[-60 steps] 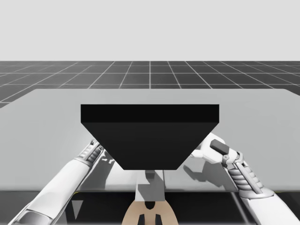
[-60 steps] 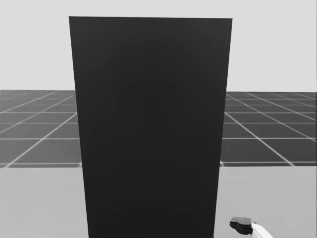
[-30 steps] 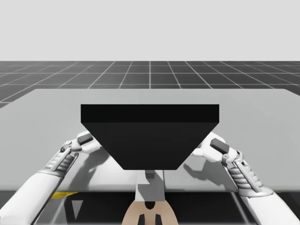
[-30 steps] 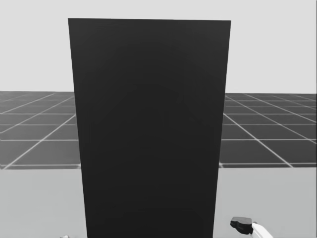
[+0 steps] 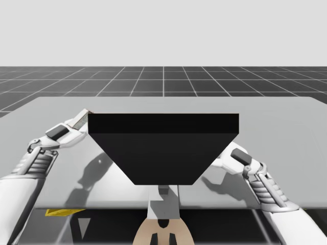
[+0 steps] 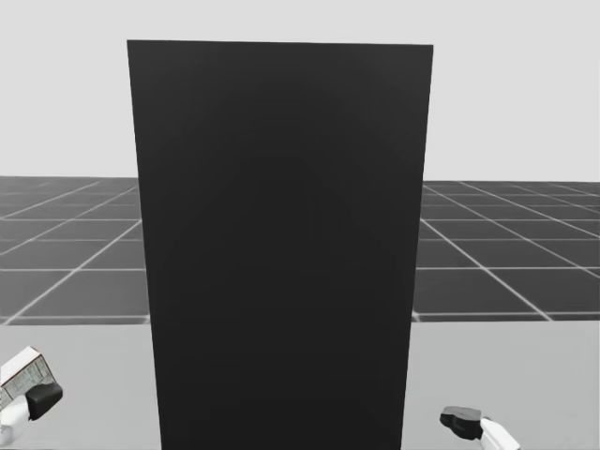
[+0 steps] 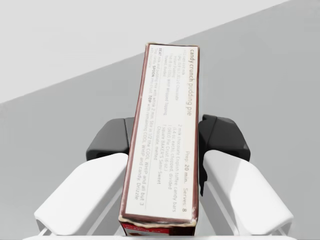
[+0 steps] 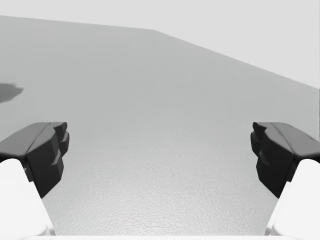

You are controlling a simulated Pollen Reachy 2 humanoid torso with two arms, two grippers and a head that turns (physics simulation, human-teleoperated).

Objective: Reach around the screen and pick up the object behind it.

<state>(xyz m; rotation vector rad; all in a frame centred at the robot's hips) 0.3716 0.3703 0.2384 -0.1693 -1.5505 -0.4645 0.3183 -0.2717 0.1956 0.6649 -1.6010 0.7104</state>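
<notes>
A grey table (image 5: 276, 117) carries a tall black screen (image 5: 163, 145) that stands upright across its middle, closer to the near edge than to the far one. My left claw (image 7: 165, 142) is clamped on the task's thing, a slim rectangular box (image 7: 167, 90). Its narrow face is white with small print and has a dark red-brown border. Both dark fingertips (image 7: 107, 142) press its long sides, and the box pokes out past them. The box looks closed, so I cannot tell what is inside.

In the high view the left claw (image 5: 71, 125) holds the box (image 5: 82, 118) above the table's left side, just beside the screen's upper left corner. Its shadow lies on the tabletop below.

My right claw (image 8: 160, 150) is spread wide over bare tabletop. It hovers close to the screen's right side in the high view (image 5: 237, 153).

The screen covers the table surface straight behind it. A small yellow shape (image 5: 59, 211) near the near-left corner is too cut off to name.
</notes>
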